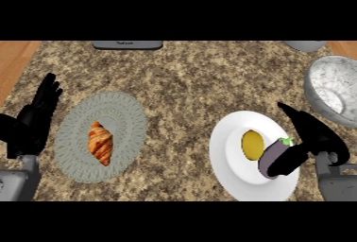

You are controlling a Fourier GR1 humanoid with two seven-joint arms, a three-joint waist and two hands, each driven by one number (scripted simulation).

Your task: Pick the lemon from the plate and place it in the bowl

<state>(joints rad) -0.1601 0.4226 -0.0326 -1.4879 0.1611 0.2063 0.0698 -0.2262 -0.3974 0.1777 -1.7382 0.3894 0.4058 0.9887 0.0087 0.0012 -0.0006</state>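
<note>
Fingers straight and raised, the black left hand rests open at the left edge, beside a grey woven plate bearing a golden croissant. The yellow lemon lies on the white round plate, touching a purple eggplant. The black right hand, fingers extended, thumb across the eggplant, partly hides it. The white and grey marbled bowl is cut off at right.

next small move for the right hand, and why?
Probably shift the right hand left over the lemon and close on it: the lemon still lies on the white plate, and the hand is beside the eggplant, holding nothing.
</note>
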